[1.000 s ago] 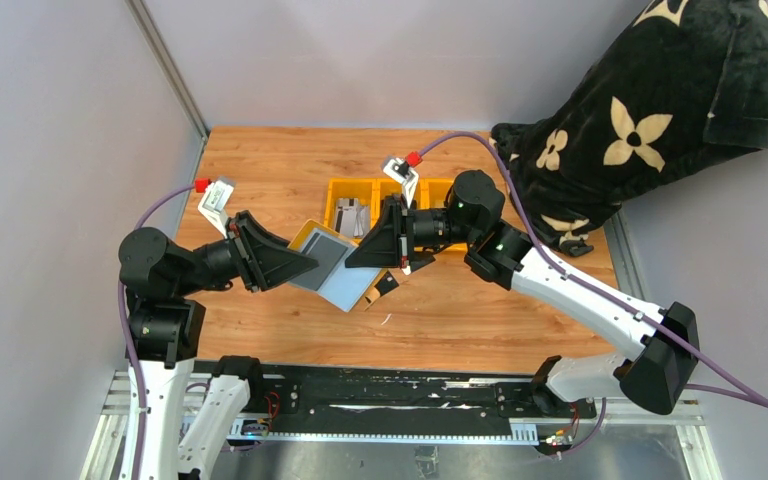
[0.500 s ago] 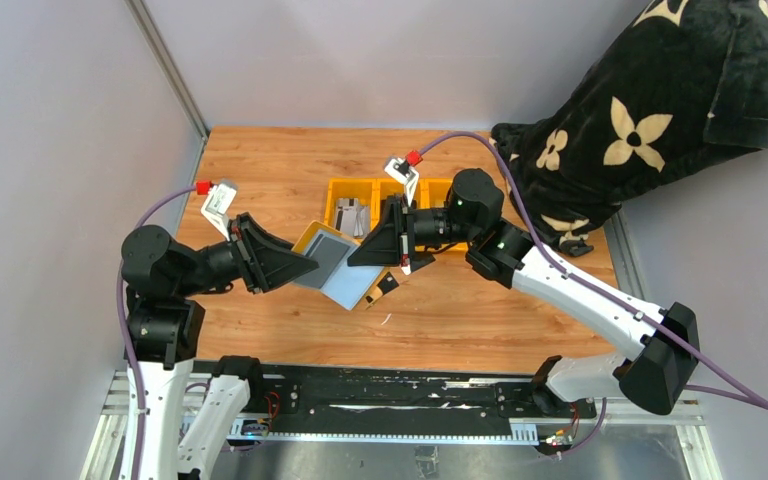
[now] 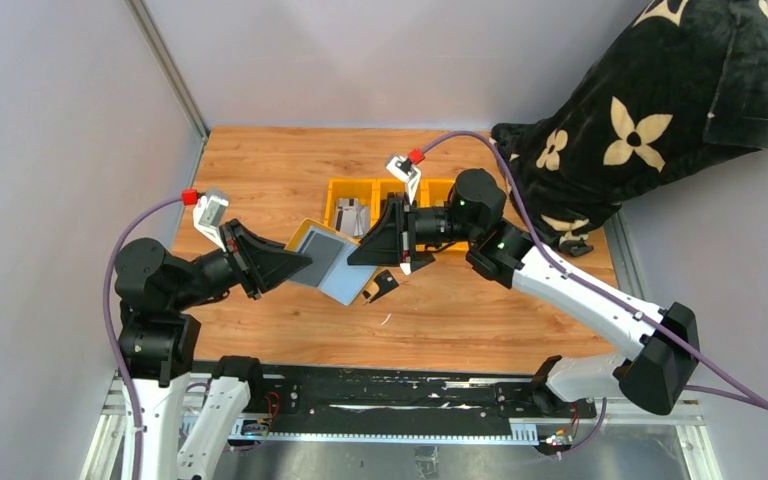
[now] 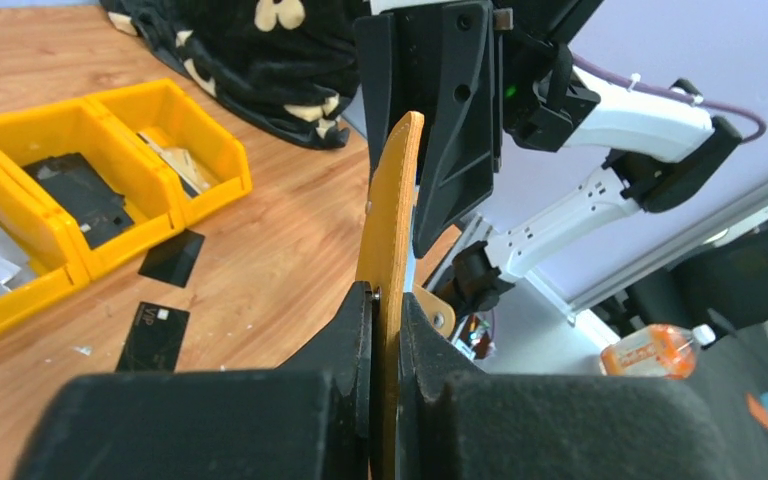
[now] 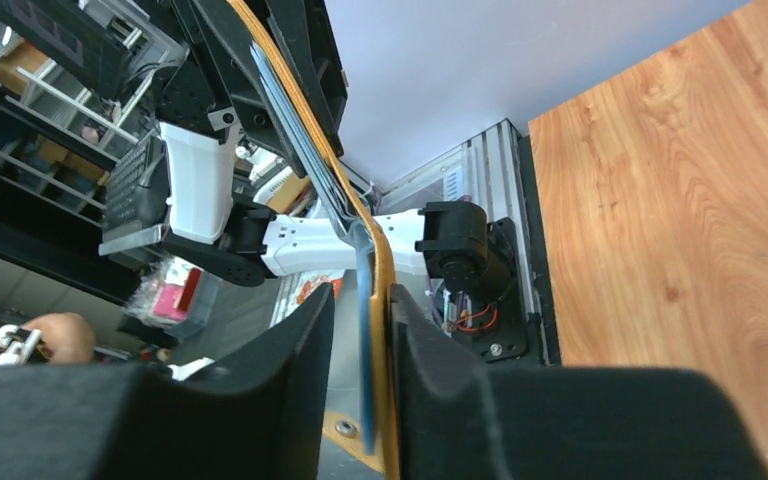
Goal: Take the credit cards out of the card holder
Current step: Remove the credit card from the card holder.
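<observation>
Pinching the card holder's (image 3: 330, 262) left edge, left gripper (image 4: 385, 300) clamped tight; holder spread open, off the table (image 3: 460, 320). Right gripper (image 5: 360, 310) straddles its right flap, grip unclear. Two credit cards (image 4: 153, 337) lie by yellow bins (image 4: 215, 160).

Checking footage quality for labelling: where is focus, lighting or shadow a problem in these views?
Top external: evenly lit, sharp, the card holder clear. Left wrist: the left gripper blurred near the lens. Right wrist: the right gripper blurred and dark, the table sharp.
</observation>
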`<state>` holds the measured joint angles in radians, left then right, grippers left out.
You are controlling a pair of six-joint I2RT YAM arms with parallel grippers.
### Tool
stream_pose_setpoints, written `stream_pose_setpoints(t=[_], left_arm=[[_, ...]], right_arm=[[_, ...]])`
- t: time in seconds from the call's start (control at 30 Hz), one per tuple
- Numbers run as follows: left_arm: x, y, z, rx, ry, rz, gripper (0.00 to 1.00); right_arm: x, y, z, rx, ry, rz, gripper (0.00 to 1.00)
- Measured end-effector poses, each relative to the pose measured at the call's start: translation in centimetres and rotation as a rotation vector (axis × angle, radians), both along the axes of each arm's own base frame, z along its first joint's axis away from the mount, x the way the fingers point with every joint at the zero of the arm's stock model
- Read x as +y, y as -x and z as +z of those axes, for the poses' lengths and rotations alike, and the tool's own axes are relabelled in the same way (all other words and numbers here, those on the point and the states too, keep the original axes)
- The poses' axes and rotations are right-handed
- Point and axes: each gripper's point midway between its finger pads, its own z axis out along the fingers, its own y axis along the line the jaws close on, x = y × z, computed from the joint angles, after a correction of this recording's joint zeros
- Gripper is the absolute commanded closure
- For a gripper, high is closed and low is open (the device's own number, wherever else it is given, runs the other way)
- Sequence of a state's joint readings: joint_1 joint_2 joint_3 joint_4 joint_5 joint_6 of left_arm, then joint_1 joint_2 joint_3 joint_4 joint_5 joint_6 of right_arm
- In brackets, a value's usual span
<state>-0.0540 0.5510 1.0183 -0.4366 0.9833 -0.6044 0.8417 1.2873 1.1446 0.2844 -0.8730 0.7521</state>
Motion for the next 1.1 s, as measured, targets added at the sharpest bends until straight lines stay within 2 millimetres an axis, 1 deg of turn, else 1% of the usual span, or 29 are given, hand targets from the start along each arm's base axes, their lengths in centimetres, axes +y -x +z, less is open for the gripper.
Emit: stream_pose_setpoints(t=[0.17,0.23,0.5,0.57,0.6,0.63,0.67,0.7,0.77,0.83,0.93,1.1], left_arm=[[-0.2,0.6,0.5,-0.004,0.018,-0.026,0.99],[-0.4,0.6,0.5,0.015,0.027,-0.041,0.99],[-0.7,0.6,0.3,0.071,0.060,-0.070,0.98],[-0.7,0.5,0.2,0.082,0.068,-0.075,0.96],[-0.7,0.5,0.2,0.088,0.072,-0.076,0.92],[-0.8,0.4,0.1,0.093,0.075,-0.077,0.89],[-0.8,0.4,0.0,0.103,0.080,-0.079,0.85],[-0.8,0.4,-0.1,0.109,0.083,-0.081,0.81],[-0.9,0.5,-0.1,0.126,0.094,-0.092,0.75],[-0.9,0.5,0.0,0.132,0.102,-0.097,0.69],[-1.1,0.6,0.1,0.161,0.118,-0.112,0.63],[-1.3,0.9,0.4,0.195,0.136,-0.147,0.62]], right_arm=[[0.1,0.5,0.8,0.016,-0.054,0.029,0.56],[0.3,0.5,1.1,0.020,-0.073,0.044,0.54],[1.9,1.1,0.5,0.064,-0.085,0.101,0.53],[2.1,1.2,0.6,0.071,-0.093,0.107,0.54],[2.2,1.2,0.7,0.074,-0.100,0.110,0.56],[2.3,1.2,0.8,0.076,-0.109,0.113,0.62],[2.4,1.2,1.0,0.078,-0.118,0.115,0.68],[2.5,1.1,1.1,0.079,-0.123,0.116,0.77],[2.6,1.0,1.1,0.098,-0.129,0.119,0.91],[2.8,1.1,1.1,0.106,-0.132,0.124,1.00],[2.8,1.3,1.5,0.112,-0.144,0.134,1.00],[2.7,1.4,1.5,0.111,-0.151,0.136,1.00]])
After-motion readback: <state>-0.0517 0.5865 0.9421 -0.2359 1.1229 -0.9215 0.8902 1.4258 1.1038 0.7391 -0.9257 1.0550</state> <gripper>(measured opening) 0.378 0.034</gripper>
